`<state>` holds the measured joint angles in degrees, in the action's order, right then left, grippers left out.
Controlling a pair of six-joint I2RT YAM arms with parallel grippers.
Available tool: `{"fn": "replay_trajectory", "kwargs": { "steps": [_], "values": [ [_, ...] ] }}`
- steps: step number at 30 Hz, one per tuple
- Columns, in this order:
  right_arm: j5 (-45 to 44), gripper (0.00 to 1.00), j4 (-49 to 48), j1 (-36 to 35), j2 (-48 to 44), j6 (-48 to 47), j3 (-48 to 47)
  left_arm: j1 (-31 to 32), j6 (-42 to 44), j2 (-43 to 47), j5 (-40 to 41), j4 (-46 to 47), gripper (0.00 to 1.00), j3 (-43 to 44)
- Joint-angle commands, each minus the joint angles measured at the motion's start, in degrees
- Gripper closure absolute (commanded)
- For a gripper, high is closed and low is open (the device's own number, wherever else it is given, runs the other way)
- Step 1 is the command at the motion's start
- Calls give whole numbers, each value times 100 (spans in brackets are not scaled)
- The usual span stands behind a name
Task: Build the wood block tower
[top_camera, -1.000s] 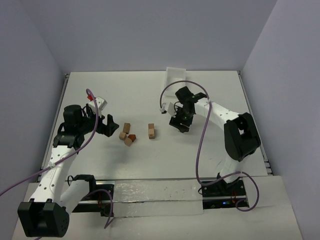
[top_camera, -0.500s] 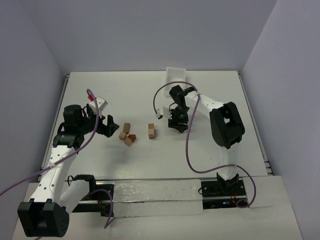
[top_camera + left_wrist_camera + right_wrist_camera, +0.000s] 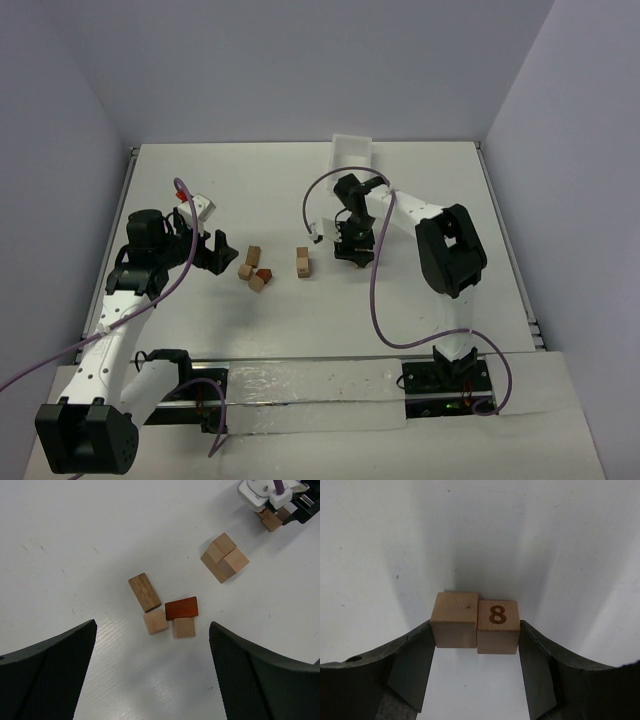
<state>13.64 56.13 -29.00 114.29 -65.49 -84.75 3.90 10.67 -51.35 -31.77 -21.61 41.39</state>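
My right gripper is shut on two tan cubes side by side, a plain cube and a cube marked 8, low over the table. In the top view it stands just right of a three-block tan pile. That pile also shows in the left wrist view. A loose cluster lies left of it: a brown oblong block, a reddish-brown block and two tan cubes. My left gripper is open and empty, left of the cluster.
A white tray stands at the back edge of the table, behind the right arm. The right arm's purple cable loops over the table's right half. Grey walls close in the left, back and right sides.
The right arm has folded in, its elbow swinging left toward the wrist, and its gripper has shifted slightly left toward the three-block pile. The left arm and the loose blocks have not moved.
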Motion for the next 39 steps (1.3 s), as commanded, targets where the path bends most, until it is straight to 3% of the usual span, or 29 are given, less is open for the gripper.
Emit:
{"fn": "replay_trajectory", "kwargs": {
  "steps": [1, 3, 12, 14, 17, 19, 28, 35, 39],
  "values": [
    [-28, 47, -58, -63, 22, 27, -32, -47, 24, 2, -172, 78, 1, 212],
    [-5, 41, -57, -71, -1, 49, -24, -47, 32, 1, -179, 70, 1, 212],
    [138, 38, 25, -106, -87, 111, -13, -47, 32, 20, -163, 95, 1, 186],
    [168, 18, 59, -121, -84, 123, -30, -47, 39, 20, -170, 88, 1, 193],
    [196, 13, 59, -132, -87, 170, -50, -47, 40, 34, -180, 86, 1, 203],
    [228, 1, 60, -123, -93, 188, -68, -47, 49, 31, -172, 84, 1, 203],
    [513, 0, 162, -58, -369, 448, -186, -47, 55, 61, -154, 69, 1, 177],
    [1304, 3, 519, 658, -555, 1048, -707, -47, 69, 90, -164, 42, 1, 178],
    [1590, 29, 766, 1253, -488, 1211, -922, -47, 60, 49, -189, 76, 1, 211]
  ]
}}
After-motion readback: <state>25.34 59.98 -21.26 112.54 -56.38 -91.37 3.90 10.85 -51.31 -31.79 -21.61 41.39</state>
